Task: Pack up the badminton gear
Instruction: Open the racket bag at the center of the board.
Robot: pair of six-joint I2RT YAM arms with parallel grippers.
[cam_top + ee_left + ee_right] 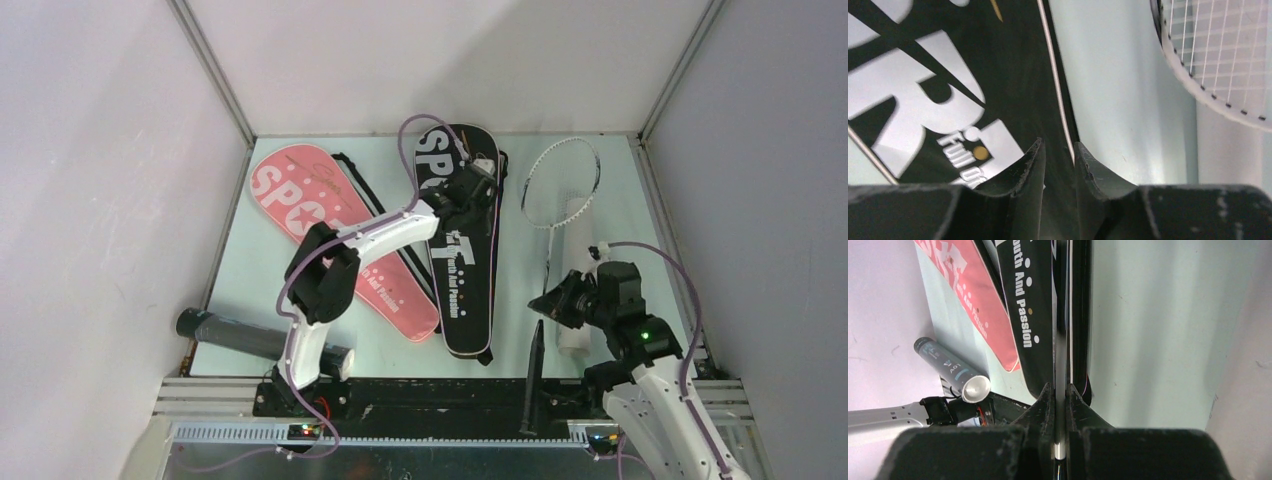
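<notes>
So, R gripper (1060, 390) is clamped on the racket (560, 185), pads (1045, 407) shut on the thin shaft next to the dark handle; head lies out at the far right of the table (250, 285), across the white tube (572, 342); handle end points back toward the near edge. L gripper (1058, 150) sits low over the black cover (462, 285), at its right edge by the piping; jaws a little apart, nothing pinched btwn them as far as I can see. Pink cover (300, 195) lies flat just left of the black one; touching or not, can't tell. Black tube (240, 338) is near-left, apart from the rest.

Handling, my guess: racket is light but long, so it'll lever abt the pinch & swing; shaft looks smooth & round, prob. slippery, may twist in the pads; frame & strings are thin, so no pressing on the head. A hold near the handle looks right to me; the wrapped grip itself would hold better. Cover looks like soft fabric, floppy; it'll sag if lifted by one corner; best taken at the piped edge, L arm holding the mouth up while R feeds the head in. Tubes look rigid & round, will roll; take them across the middle.
</notes>
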